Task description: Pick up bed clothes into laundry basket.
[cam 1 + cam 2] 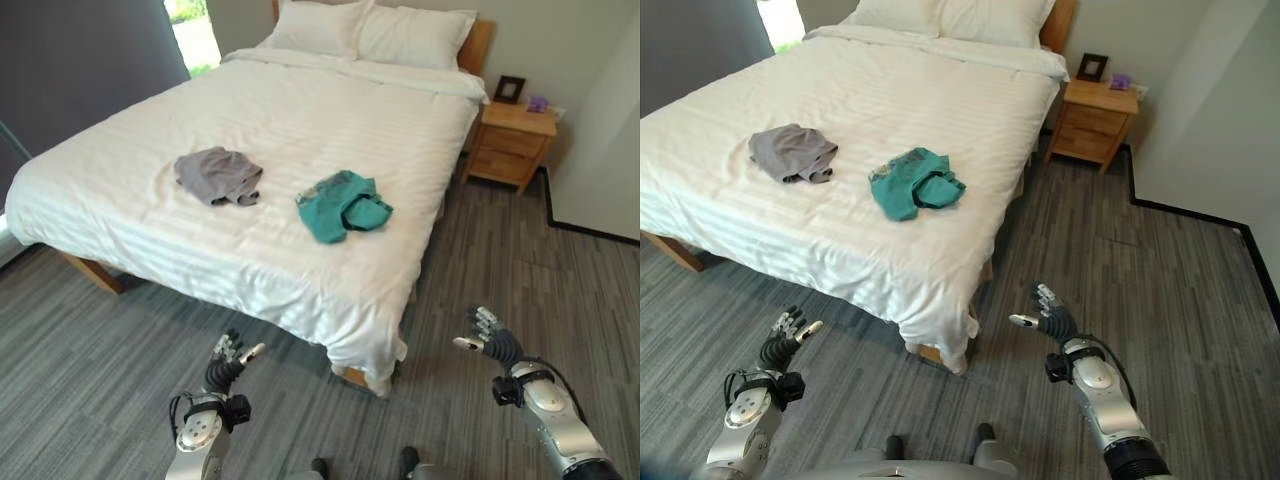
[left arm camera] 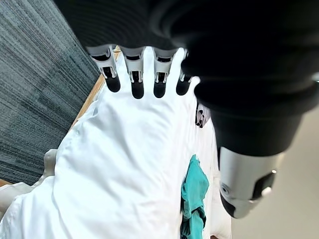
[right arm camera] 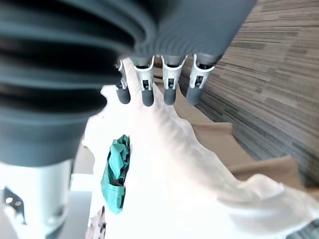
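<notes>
Both hands empty, fingers straight: left hand [image 1: 228,362] at 7 o'clock, right hand [image 1: 487,333] at 5 o'clock, over floor, short of bed [image 1: 300,120]. Grey garment [image 1: 218,176] and teal garment [image 1: 344,205] lie mid-bed, near 12. Risks: reach falling short; fingers snagging sheet with garment. Basket unseen.

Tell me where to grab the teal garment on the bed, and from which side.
Grip the teal garment at its bunched, raised folds on the side nearer the bed's foot corner. It lies crumpled near that edge, so probably come from above with the right hand.
</notes>
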Controlling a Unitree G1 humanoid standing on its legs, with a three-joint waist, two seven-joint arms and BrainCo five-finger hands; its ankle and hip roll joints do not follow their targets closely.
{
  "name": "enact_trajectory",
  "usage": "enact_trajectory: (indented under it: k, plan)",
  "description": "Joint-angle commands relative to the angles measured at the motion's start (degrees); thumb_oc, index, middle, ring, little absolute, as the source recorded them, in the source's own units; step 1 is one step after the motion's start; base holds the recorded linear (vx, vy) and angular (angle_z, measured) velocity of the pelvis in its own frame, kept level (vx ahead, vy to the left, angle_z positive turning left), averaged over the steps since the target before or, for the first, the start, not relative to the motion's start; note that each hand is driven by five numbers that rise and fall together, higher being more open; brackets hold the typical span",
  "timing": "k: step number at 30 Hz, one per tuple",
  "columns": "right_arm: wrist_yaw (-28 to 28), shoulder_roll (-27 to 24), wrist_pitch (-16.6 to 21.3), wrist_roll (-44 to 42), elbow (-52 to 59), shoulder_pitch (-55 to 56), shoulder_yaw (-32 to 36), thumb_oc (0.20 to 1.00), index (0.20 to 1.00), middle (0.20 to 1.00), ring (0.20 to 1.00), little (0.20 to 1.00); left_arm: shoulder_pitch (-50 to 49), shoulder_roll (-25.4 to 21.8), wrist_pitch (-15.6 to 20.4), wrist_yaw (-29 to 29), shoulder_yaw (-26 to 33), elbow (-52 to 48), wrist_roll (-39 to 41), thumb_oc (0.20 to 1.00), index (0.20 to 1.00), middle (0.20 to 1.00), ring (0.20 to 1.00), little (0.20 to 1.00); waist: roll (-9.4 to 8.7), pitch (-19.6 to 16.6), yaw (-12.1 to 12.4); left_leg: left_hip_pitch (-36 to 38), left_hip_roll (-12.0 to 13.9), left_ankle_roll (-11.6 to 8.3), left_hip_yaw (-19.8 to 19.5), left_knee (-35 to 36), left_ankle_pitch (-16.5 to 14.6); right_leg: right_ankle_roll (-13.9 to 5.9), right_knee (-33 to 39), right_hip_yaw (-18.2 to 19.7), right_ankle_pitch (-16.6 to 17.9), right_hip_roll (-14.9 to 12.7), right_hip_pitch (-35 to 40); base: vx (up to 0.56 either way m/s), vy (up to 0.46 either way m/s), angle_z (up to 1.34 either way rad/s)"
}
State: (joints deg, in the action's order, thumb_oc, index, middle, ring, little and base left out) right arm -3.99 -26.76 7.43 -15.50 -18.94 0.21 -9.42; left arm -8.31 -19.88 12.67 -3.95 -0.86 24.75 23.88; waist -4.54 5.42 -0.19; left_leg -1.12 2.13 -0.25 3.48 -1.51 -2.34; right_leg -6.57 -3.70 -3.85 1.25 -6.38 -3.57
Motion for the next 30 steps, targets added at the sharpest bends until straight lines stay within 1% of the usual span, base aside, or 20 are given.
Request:
enact_trajectory:
  k: [1, 2, 3, 4, 7, 9, 10, 11, 12, 15, 17, 18, 19, 20, 21, 22, 26, 28, 29, 30]
  plan:
    - [1.42, -3.53, 2.11, 2.80, 1.60, -8.33, -0.48, 1.000, 1.000, 1.000, 1.000, 1.000, 1.97, 0.15, 2.80, 1.51, 0.77, -2.92, 1.12, 1.000, 1.000, 1.000, 1.000, 1.000, -0.67, 0.50, 1.85, 4.94, 0.21, -0.33, -3.63, 5.19, 2.59, 0.06, 3.14, -1.25, 1.43, 0.60, 2.06, 0.10, -0.071, 0.19]
    - [1.42, -3.55, 2.13, 2.79, 1.56, -8.36, -0.50, 1.000, 1.000, 1.000, 1.000, 1.000, 1.95, 0.18, 2.79, 1.52, 0.78, -2.94, 1.14, 1.000, 1.000, 1.000, 1.000, 1.000, -0.63, 0.53, 1.78, 4.96, 0.22, -0.34, -3.70, 5.16, 2.56, 0.06, 3.24, -1.32, 1.46, 0.60, 2.18, 0.09, -0.069, 0.15]
    - [1.77, -5.10, 1.92, 3.04, 1.24, -11.77, -1.00, 1.000, 1.000, 1.000, 1.000, 1.000, 0.57, 0.54, 2.20, 2.61, -0.19, -3.24, 1.81, 1.000, 1.000, 1.000, 1.000, 1.000, -1.02, -0.05, 3.07, 5.27, 0.32, -0.50, -4.35, 5.41, 2.50, 0.00, 5.07, -2.82, 1.58, 0.64, 3.85, 0.07, -0.049, 0.17]
    - [1.77, -5.11, 1.96, 3.02, 1.16, -11.85, -1.05, 1.000, 1.000, 1.000, 1.000, 1.000, 0.55, 0.57, 2.18, 2.61, -0.15, -3.27, 1.80, 1.000, 1.000, 1.000, 1.000, 1.000, -0.99, 0.04, 2.96, 5.37, 0.33, -0.51, -4.43, 5.43, 2.50, 0.00, 5.22, -2.91, 1.63, 0.65, 4.05, 0.10, -0.066, 0.24]
    - [3.30, -7.35, 1.53, 3.24, -3.94, -22.80, -5.53, 1.000, 1.000, 1.000, 1.000, 1.000, -0.95, -0.35, 1.26, 3.83, -3.21, -4.13, 2.96, 1.000, 1.000, 1.000, 1.000, 1.000, -1.25, -0.07, 5.29, 5.57, 0.33, -0.59, -6.22, 5.81, 2.65, 0.01, 5.89, -4.49, 1.46, 0.65, 5.62, 0.06, -0.054, 0.24]
    - [3.95, -7.74, 1.52, 3.60, -5.85, -25.54, -6.85, 1.000, 1.000, 1.000, 1.000, 1.000, -0.89, -0.57, 1.02, 3.97, -3.53, -4.31, 3.14, 1.000, 1.000, 1.000, 1.000, 1.000, -1.24, 0.15, 5.54, 5.32, 0.37, -0.67, -6.65, 5.85, 2.70, 0.01, 5.90, -4.85, 1.39, 0.64, 5.60, 0.00, -0.040, 0.21]
    - [5.06, -9.12, 0.71, 5.41, -11.87, -34.54, -11.12, 1.000, 1.000, 1.000, 1.000, 1.000, -0.96, -1.78, 1.10, 4.69, -5.23, -5.67, 3.80, 1.000, 1.000, 1.000, 1.000, 1.000, -1.42, 0.50, 7.06, 4.61, 0.47, -0.84, -7.45, 5.94, 2.93, 0.15, 6.12, -5.34, 1.41, 0.63, 5.42, -0.02, -0.033, 0.21]
    - [5.08, -9.06, 0.90, 5.35, -12.26, -34.98, -11.40, 1.000, 1.000, 1.000, 1.000, 1.000, -0.90, -1.68, 1.08, 4.70, -5.07, -5.68, 3.80, 1.000, 1.000, 1.000, 1.000, 1.000, -1.36, 0.60, 6.87, 4.59, 0.47, -0.84, -7.49, 5.92, 2.93, 0.15, 6.11, -5.39, 1.41, 0.63, 5.43, -0.06, -0.062, 0.25]
    - [6.82, -10.32, 0.43, 5.87, -23.76, -46.38, -15.26, 1.000, 1.000, 1.000, 1.000, 1.000, -1.03, -2.81, 1.15, 5.46, -6.51, -7.17, 5.25, 1.000, 1.000, 1.000, 1.000, 1.000, -1.40, 1.46, 8.52, 3.19, 0.45, -1.07, -8.51, 5.91, 3.40, 0.26, 6.27, -6.02, 1.63, 0.67, 4.71, -0.07, -0.034, 0.26]
    - [8.74, -9.81, -0.72, 6.91, -42.47, -62.35, -19.92, 1.000, 1.000, 1.000, 1.000, 1.000, -0.05, -5.51, 1.46, 5.69, -7.21, -7.25, 6.94, 1.000, 1.000, 1.000, 1.000, 1.000, -0.83, 3.10, 11.07, -0.19, 0.10, -1.43, -10.34, 5.90, 4.62, 0.28, 6.19, -7.27, 1.96, 0.37, 2.53, -0.12, -0.031, 0.25]
    - [8.87, -10.49, -1.56, 9.59, -49.74, -68.35, -22.62, 1.000, 1.000, 1.000, 1.000, 1.000, 0.22, -6.91, 1.46, 5.99, -7.64, -7.77, 7.09, 1.000, 1.000, 1.000, 1.000, 1.000, 0.31, 3.88, 12.68, -2.42, -0.35, -1.55, -11.60, 5.88, 5.30, 0.27, 5.67, -8.26, 1.88, 0.06, 0.90, -0.08, 0.002, 0.26]
    - [8.83, -10.44, -1.44, 9.55, -50.02, -68.69, -22.82, 1.000, 1.000, 1.000, 1.000, 1.000, 0.31, -6.80, 1.44, 5.99, -7.57, -7.77, 7.09, 1.000, 1.000, 1.000, 1.000, 1.000, 0.38, 3.85, 12.53, -2.62, -0.36, -1.56, -11.69, 5.83, 5.31, 0.27, 5.58, -8.33, 1.85, 0.05, 0.72, -0.07, -0.002, 0.45]
    - [8.72, -11.50, -1.66, 10.26, -52.61, -70.85, -23.64, 1.000, 1.000, 1.000, 1.000, 1.000, -0.14, -7.45, 1.34, 6.58, -7.65, -8.93, 7.68, 1.000, 1.000, 1.000, 1.000, 1.000, 1.14, 4.22, 13.32, -3.73, -0.64, -1.59, -12.58, 5.80, 5.57, 0.28, 5.38, -8.97, 1.79, -0.14, -0.07, -0.07, -0.017, 0.55]
    - [9.06, -14.53, -2.60, 13.54, -56.82, -75.04, -25.93, 1.000, 1.000, 1.000, 1.000, 1.000, -1.12, -8.78, 1.23, 7.34, -7.73, -10.01, 7.96, 1.000, 1.000, 1.000, 1.000, 1.000, 2.66, 5.27, 14.86, -5.92, -1.12, -1.76, -13.91, 5.83, 6.38, 0.27, 5.13, -10.16, 1.75, -0.47, -1.80, -0.07, -0.017, 0.46]
    - [9.04, -14.56, -2.56, 13.53, -56.92, -75.18, -26.02, 1.000, 1.000, 1.000, 1.000, 1.000, -1.08, -8.73, 1.19, 7.34, -7.73, -10.06, 7.96, 1.000, 1.000, 1.000, 1.000, 1.000, 2.72, 5.22, 14.79, -6.07, -1.13, -1.77, -13.99, 5.80, 6.40, 0.28, 5.06, -10.23, 1.73, -0.48, -1.93, -0.08, -0.037, 0.33]
    - [9.70, -18.03, -3.01, 14.32, -59.25, -77.16, -26.34, 1.000, 1.000, 1.000, 1.000, 1.000, -1.90, -9.41, 1.11, 7.69, -7.57, -10.71, 7.95, 1.000, 1.000, 1.000, 1.000, 1.000, 4.12, 6.26, 16.27, -8.07, -1.50, -2.04, -15.29, 5.94, 7.23, 0.31, 5.09, -11.09, 1.64, -0.64, -3.36, -0.04, -0.044, 0.52]
    - [9.87, -25.08, -4.15, 16.79, -61.19, -81.89, -30.19, 1.000, 1.000, 1.000, 1.000, 1.000, -4.43, -8.39, 0.65, 8.02, -7.71, -12.43, 9.33, 1.000, 1.000, 1.000, 1.000, 1.000, 7.74, 8.77, 19.21, -13.05, -1.60, -3.05, -17.23, 6.37, 9.19, 0.65, 4.83, -12.41, 1.30, -0.63, -7.89, -0.06, -0.068, 0.43]
    - [10.44, -26.26, -4.49, 16.62, -60.38, -85.75, -32.56, 1.000, 1.000, 1.000, 1.000, 1.000, -4.38, -7.88, 0.72, 7.91, -8.34, -13.25, 10.15, 1.000, 1.000, 1.000, 1.000, 1.000, 8.61, 9.52, 19.88, -16.04, -1.65, -3.51, -17.28, 6.51, 9.93, 0.64, 4.84, -12.00, 1.79, -0.37, -10.98, -0.06, -0.036, 0.00]
    - [10.43, -26.27, -4.49, 16.61, -60.41, -85.83, -32.64, 1.000, 1.000, 1.000, 1.000, 1.000, -4.35, -7.83, 0.72, 7.91, -8.35, -13.25, 10.15, 1.000, 1.000, 1.000, 1.000, 1.000, 8.62, 9.44, 19.89, -16.15, -1.64, -3.51, -17.27, 6.51, 9.95, 0.65, 4.80, -11.97, 1.79, -0.36, -11.12, -0.07, -0.024, -0.12]
    - [10.76, -26.36, -4.47, 16.51, -59.71, -89.16, -34.91, 1.000, 1.000, 1.000, 1.000, 1.000, -3.09, -8.18, 0.95, 7.71, -9.57, -13.34, 10.19, 1.000, 1.000, 1.000, 1.000, 1.000, 9.03, 10.02, 19.98, -18.20, -1.70, -3.86, -16.93, 6.51, 10.48, 0.62, 4.54, -11.53, 2.06, -0.25, -13.43, -0.04, 0.002, -0.13]
